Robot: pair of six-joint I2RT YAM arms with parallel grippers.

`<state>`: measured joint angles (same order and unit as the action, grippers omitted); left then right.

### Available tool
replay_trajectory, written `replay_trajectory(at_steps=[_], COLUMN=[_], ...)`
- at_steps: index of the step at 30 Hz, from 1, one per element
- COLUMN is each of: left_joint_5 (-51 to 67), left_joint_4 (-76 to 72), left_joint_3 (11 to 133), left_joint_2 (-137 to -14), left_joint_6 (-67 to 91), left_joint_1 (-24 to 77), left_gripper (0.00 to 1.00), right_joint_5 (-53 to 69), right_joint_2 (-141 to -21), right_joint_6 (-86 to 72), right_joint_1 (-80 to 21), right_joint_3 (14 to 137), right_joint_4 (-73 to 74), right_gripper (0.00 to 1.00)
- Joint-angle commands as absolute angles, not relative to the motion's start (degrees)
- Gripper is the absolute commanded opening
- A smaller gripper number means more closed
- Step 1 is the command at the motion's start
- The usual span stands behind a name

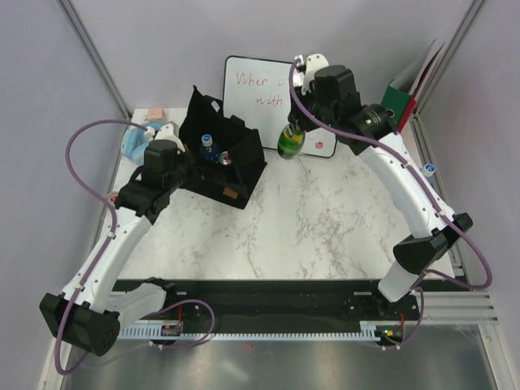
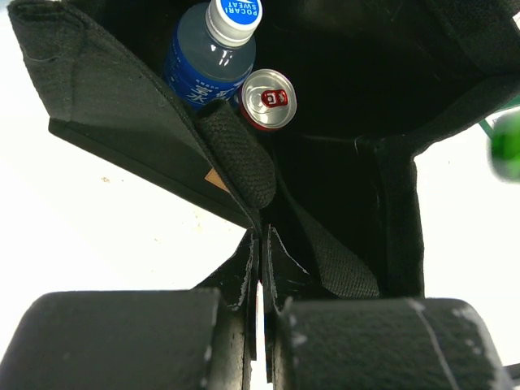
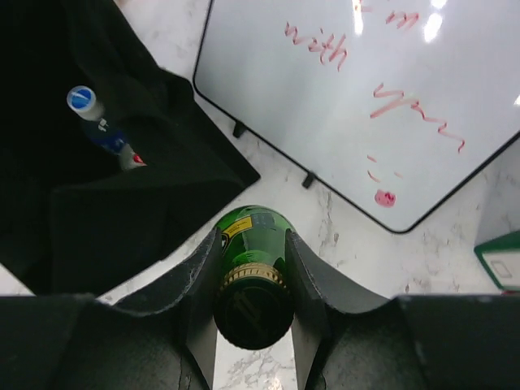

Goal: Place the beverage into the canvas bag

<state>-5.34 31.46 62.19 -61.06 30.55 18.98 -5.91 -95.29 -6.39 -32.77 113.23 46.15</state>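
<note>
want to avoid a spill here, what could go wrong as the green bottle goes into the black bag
1. The right gripper holds the green glass bottle only by its neck, so it may swing or slip on the way over.
2. The blue plastic bottle and red metal can already stand in the black canvas bag; lowering onto them could knock glass.
3. The left gripper pinches just the soft rim, which might sag shut.

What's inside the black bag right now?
In the bag, a blue-labelled bottle with a white cap and a red can stand side by side. The rest of the interior is too dark to check. The green bottle is outside it.
</note>
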Motion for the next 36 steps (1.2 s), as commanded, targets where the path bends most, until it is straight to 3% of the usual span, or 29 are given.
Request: replay_trajectory(at_steps=[1,5,14,36], left_joint_5=[-3.69,-3.08,-1.58,-1.32], left_joint_4=[30.24,29.80,28.74,28.12], left_joint_3=[62.67,62.49,62.14,61.35], left_joint_2=[-61.61,-61.96,-62.23,-62.05], left_joint_6=[31.03,31.46,32.34,32.17], left_joint_1=[18.90,18.90,18.98,18.90], left_gripper=[0.02,0.02,0.02,0.02], right_joint_5=[-2.29,-0.18,5.26,-5.01], right_joint_2=[-98.08,-100.90,-98.88,-104.86], right_joint_6=[-5.54,-7.11,-13.80,-10.38], right_joint_1=[-33.48,-33.75,-34.98,-48.16], right_joint_3=[130.38,137.28,130.35,131.05], right_joint_4=[45.17,43.78,23.67,9.94], right_gripper=[0.00,0.00,0.00,0.00])
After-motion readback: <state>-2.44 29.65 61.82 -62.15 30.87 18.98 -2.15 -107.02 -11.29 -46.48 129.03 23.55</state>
